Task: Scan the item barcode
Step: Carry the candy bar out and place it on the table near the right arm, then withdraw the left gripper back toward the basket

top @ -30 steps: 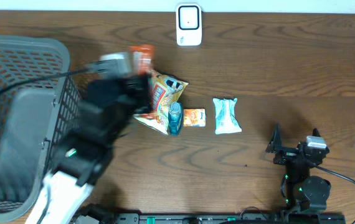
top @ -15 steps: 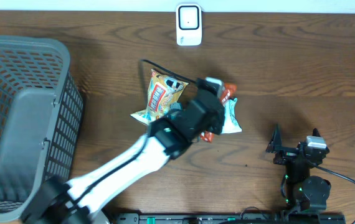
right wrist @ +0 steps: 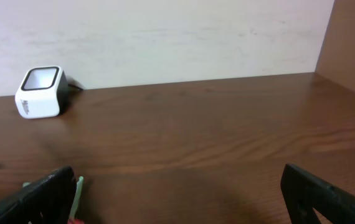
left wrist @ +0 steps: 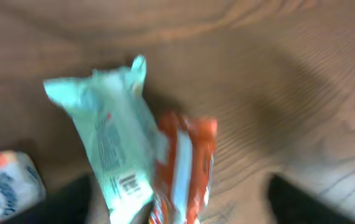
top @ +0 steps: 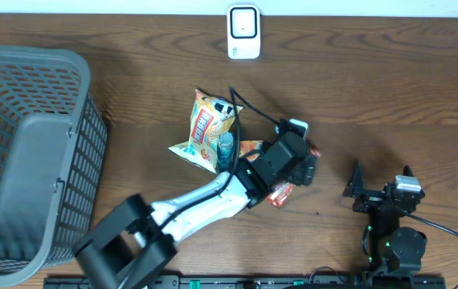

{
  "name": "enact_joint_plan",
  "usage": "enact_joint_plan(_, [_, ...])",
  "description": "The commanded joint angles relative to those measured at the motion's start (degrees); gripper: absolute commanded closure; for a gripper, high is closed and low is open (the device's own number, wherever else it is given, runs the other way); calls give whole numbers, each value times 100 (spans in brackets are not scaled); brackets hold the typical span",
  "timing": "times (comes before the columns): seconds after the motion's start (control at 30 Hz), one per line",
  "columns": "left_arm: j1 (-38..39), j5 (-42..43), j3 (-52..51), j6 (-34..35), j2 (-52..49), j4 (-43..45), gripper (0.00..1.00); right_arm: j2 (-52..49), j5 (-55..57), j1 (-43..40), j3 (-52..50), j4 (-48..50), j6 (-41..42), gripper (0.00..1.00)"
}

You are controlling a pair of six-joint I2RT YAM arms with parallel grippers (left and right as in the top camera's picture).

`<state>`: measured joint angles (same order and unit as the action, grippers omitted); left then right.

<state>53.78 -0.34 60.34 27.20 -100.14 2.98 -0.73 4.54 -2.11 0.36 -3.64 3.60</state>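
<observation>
1. Left claw (left wrist: 184, 200) hangs over mid-table, jaws spread wide and gripping nothing. The orange packet (left wrist: 184, 165) has just been released and is falling toward the table (top: 390, 96) beneath it.
2. Right claw (right wrist: 180, 202) sits parked at the near edge, wide open and empty.
3. The scanner (top: 243, 32) stands at the far edge, well apart from the orange packet, with nothing at its window.
4. My read: no scan is under way right now. Whether this packet's barcode has been read, the pictures don't say.
5. Hard to see: from overhead, the arm covers the green packet and most of the orange one. The left wrist view is blurred, so no barcode is legible, and the claw's fingers show only as dark corners.
</observation>
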Motion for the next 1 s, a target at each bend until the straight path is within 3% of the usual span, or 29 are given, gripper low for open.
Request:
enact_joint_plan(0.0, [-9, -461, 448, -516, 660, -308, 1, 9, 46, 28, -4, -20, -68, 1])
enact_joint_plan(0.23, [-166, -2033, 1928, -2061, 1543, -1698, 2, 9, 46, 28, -4, -20, -68, 1])
enact_joint_plan(0.53, [-750, -3552, 4041, -3777, 1910, -2050, 2, 9, 46, 28, -4, -20, -68, 1])
enact_joint_plan(0.7, [-844, -5296, 4966, -6161, 1921, -1790, 2, 9, 46, 28, -4, -20, -68, 1])
enact_joint_plan(0.77, [-979, -5289, 4962, -6841, 2068, -1368, 2, 9, 46, 28, -4, -20, -70, 1])
enact_joint_plan(0.83, [-1167, -5324, 4962, -6679, 2240, -1150, 2, 9, 46, 28, -4, -20, -68, 1])
enact_joint_plan(0.97, [-1338, -5268, 4819, -6275, 2732, -1668, 2, 9, 46, 28, -4, -20, -68, 1])
